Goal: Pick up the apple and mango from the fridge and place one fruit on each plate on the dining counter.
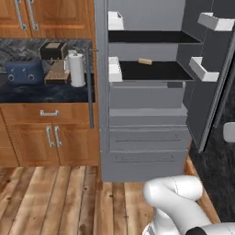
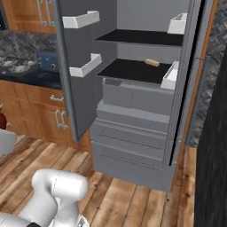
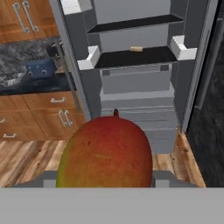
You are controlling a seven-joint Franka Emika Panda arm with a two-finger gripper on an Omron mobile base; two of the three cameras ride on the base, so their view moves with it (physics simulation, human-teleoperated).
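A mango, red with a green-yellow left side, sits large at the bottom of the hand view. My gripper is shut on it, and the fruit hides the fingertips. The hand faces the grey fridge, which stands open some way ahead, with dark shelf floors and white door bins. A small tan piece lies on the middle shelf. A strip of black marbled wall runs along the right edge of the left base view. The apple and the plates are out of view.
Left of the fridge, the wall counter carries a blue toaster and a white paper-towel roll. Wooden cabinets stand below it. The open fridge door juts out toward me. Wood floor lies between me and the fridge.
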